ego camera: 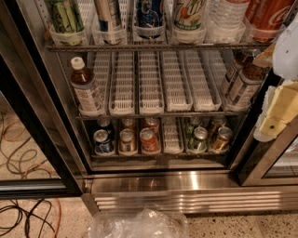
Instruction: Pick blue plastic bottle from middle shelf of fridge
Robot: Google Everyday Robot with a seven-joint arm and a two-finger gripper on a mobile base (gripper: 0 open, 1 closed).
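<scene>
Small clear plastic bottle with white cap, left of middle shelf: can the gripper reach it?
Probably yes: the white-capped bottle stands at the grey wire shelf's front with nothing before it; the gripper hangs at the far right.

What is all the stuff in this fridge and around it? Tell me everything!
blue plastic bottle: one, brown drink, white cap, left end of middle shelf
similar bottles: two, brown, right end of that shelf
lane trays: several, white, across middle shelf
top-shelf drinks: six, mixed colours, red cola bottle rightmost
cans: about ten, mixed colours, bottom rack
fridge: one, black frame, steel base
cables: several, orange and black, floor left
plastic bag: one, clear, floor in front
gripper: one, white and yellow, right edge, beside middle shelf
</scene>
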